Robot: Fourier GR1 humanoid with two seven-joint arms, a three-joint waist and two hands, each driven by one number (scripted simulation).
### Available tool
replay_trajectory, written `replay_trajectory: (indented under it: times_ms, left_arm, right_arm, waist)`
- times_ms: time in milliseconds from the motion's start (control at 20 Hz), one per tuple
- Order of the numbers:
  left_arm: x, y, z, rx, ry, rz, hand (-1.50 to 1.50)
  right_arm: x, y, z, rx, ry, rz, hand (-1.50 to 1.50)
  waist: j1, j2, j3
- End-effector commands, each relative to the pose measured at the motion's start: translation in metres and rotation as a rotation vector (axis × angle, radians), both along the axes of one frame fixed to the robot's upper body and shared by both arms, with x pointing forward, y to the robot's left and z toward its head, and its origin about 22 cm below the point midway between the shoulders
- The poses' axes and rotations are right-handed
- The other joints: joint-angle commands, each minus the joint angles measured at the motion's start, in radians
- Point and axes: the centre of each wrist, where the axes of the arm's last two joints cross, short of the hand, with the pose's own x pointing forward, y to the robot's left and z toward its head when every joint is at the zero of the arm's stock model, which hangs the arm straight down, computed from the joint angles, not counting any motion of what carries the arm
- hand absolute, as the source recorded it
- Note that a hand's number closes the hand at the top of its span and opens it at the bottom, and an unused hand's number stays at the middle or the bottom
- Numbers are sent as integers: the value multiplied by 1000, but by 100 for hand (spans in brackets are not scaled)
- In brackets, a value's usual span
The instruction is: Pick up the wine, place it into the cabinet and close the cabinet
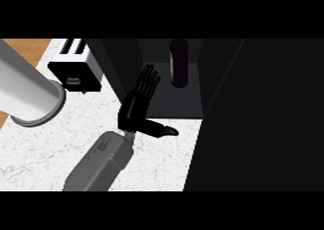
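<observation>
Dark wine bottle [179, 63] seemingly upright inside cabinet [184, 105].

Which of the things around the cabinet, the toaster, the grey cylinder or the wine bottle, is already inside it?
The wine bottle: dark, inside the cabinet; the others stand outside.

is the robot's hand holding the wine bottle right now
No, the left hand is open with straight fingers at the cabinet opening, while the wine bottle stands apart from it, inside the cabinet.
</observation>
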Motion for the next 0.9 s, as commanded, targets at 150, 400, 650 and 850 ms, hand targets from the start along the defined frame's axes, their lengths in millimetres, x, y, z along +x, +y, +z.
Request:
replay_trajectory:
  times_ms: [150, 400, 650, 850]
  left_arm:
    - [-54, 33, -3, -61, 11, 16, -150]
    - [-93, 53, -28, -97, 30, 28, -150]
    - [-79, 85, -13, -82, -10, 54, -150]
    - [-89, 112, 0, -63, -44, 86, -150]
  right_arm:
    - [-27, -2, 40, 78, 2, 52, -150]
    - [-28, -1, 45, 11, -5, 124, -150]
    - [-22, -6, 52, -3, 9, 229, -150]
    - [-28, -1, 48, -26, 82, 362, -150]
  waist:
    - [-8, 6, 0]
    - [-14, 11, -1]
    - [-15, 17, 0]
    - [-5, 12, 0]
